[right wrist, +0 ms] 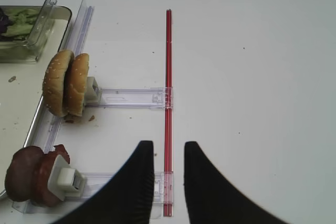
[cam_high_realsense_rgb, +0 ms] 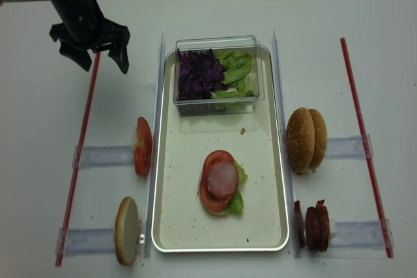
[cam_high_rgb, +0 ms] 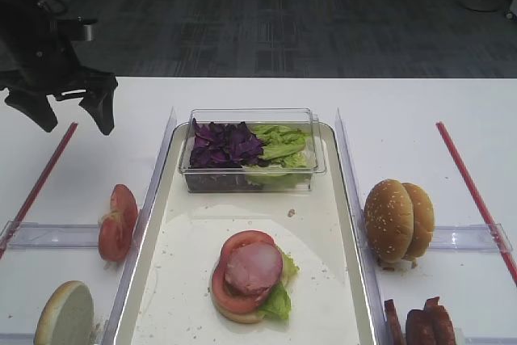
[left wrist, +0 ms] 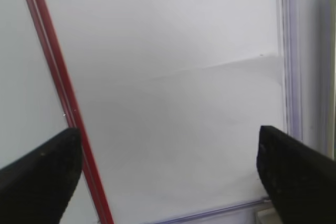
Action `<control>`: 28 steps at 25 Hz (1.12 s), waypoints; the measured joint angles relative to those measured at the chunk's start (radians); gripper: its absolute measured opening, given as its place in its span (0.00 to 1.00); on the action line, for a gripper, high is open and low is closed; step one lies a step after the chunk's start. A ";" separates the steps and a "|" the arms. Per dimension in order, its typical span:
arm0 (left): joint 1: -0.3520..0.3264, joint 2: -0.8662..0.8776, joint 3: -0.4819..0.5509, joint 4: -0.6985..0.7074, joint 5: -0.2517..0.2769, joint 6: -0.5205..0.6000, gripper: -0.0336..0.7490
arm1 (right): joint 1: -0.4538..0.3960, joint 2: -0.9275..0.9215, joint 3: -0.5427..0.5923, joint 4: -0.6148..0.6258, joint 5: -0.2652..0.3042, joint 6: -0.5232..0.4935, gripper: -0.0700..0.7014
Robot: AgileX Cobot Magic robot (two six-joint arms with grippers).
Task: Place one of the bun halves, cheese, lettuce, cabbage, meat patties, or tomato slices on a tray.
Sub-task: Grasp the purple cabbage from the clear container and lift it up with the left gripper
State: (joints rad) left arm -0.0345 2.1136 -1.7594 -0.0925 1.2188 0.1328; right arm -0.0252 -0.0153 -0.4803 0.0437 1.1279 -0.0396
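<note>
Tomato slices (cam_high_rgb: 117, 222), two upright in the left rack, look wet and floppy, so my empty, wide-spread left gripper (cam_high_rgb: 69, 111) should pinch one by its edges; one bun half (cam_high_rgb: 65, 313) stands below; on the tray (cam_high_rgb: 339, 280) a stack carries tomato, lettuce (cam_high_rgb: 279, 300) and one pink patty (cam_high_rgb: 254, 268); right gripper (right wrist: 168, 153) hovers narrowly parted, empty
</note>
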 joint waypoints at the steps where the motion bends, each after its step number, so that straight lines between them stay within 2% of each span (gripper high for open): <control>1: 0.000 0.000 -0.002 0.000 0.000 0.000 0.83 | 0.000 0.000 0.000 0.000 0.000 0.000 0.34; 8: -0.002 0.000 -0.021 -0.008 0.002 0.000 0.83 | 0.000 0.000 0.000 0.000 0.000 0.000 0.34; 12: -0.030 0.000 -0.021 -0.008 0.002 0.000 0.83 | 0.000 0.000 0.000 0.000 0.000 0.000 0.34; 28: -0.253 0.000 -0.021 -0.006 0.002 0.000 0.83 | 0.000 0.000 0.000 0.000 0.000 0.000 0.34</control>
State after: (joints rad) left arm -0.2872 2.1136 -1.7804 -0.0986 1.2204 0.1328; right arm -0.0252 -0.0153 -0.4803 0.0437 1.1279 -0.0396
